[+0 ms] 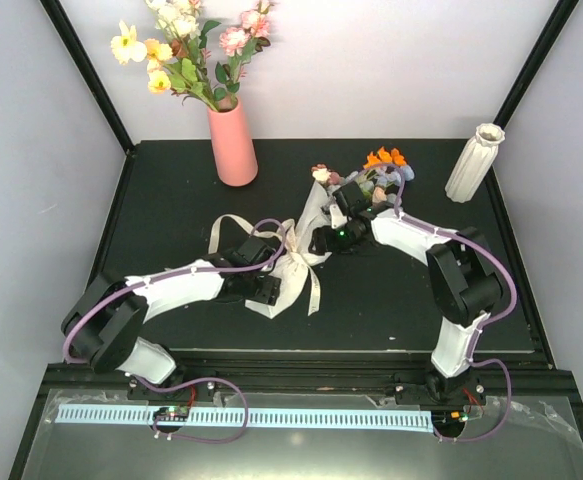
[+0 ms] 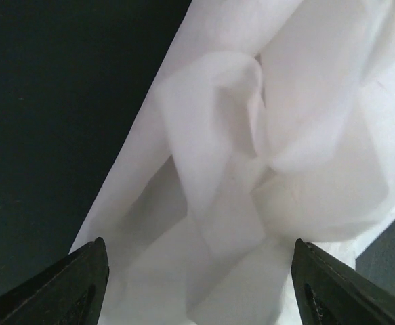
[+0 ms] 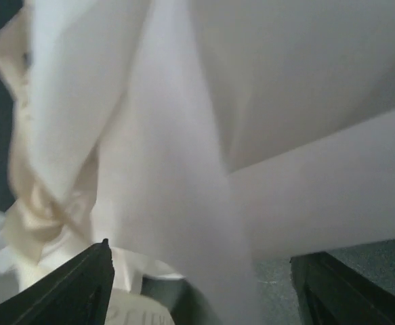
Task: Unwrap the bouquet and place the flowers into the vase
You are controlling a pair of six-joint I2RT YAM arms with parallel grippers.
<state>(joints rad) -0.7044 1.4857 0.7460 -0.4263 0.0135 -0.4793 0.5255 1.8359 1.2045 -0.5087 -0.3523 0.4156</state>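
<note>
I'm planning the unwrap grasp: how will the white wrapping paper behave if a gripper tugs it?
Probably floppy and light: the paper lies in soft crumpled folds. It may drag the whole bouquet along, since the cream ribbon looks knotted around it. It looks thin and translucent, so it might tear.

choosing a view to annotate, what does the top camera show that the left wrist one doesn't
Only the top view: the white vase, the pink vase, the flower heads, the ribbon and both arms. Only the left wrist view: close-up folds in the paper, lying between the spread fingers of the left end effector. Both: the white paper and the dark table.
</note>
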